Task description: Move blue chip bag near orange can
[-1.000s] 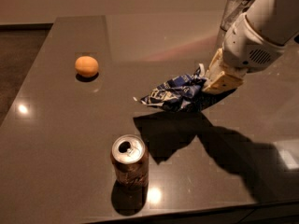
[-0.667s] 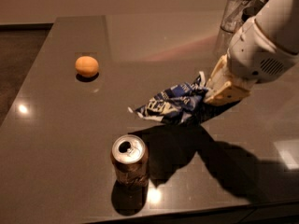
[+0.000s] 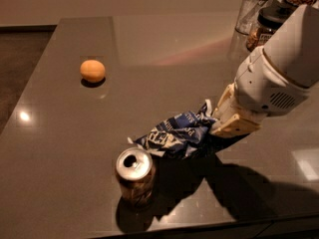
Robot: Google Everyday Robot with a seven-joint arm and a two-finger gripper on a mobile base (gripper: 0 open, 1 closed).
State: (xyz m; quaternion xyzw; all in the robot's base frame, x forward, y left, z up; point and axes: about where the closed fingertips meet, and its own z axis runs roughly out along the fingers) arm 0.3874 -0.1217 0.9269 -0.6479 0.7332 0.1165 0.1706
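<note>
The blue chip bag (image 3: 174, 135) is crumpled dark-blue foil with white lettering, right of the table's middle near the front. My gripper (image 3: 219, 126) is opening at its right end, low over the dark table (image 3: 149, 49). The orange can (image 3: 135, 176), brownish-orange with a silver pull-tab top, stands upright near the front edge. The bag's left tip hangs just above and right of the can's top; I cannot tell whether they touch.
A round orange fruit (image 3: 92, 70) lies at the left. A clear glass (image 3: 253, 10) and a dark-lidded jar (image 3: 266, 24) stand at the far right corner. The table's front edge runs just below the can.
My gripper has carried the blue chip bag forward and to the left, from mid-table down to just beside the orange can. The can has shifted slightly left and toward the front edge; the fruit has not moved.
</note>
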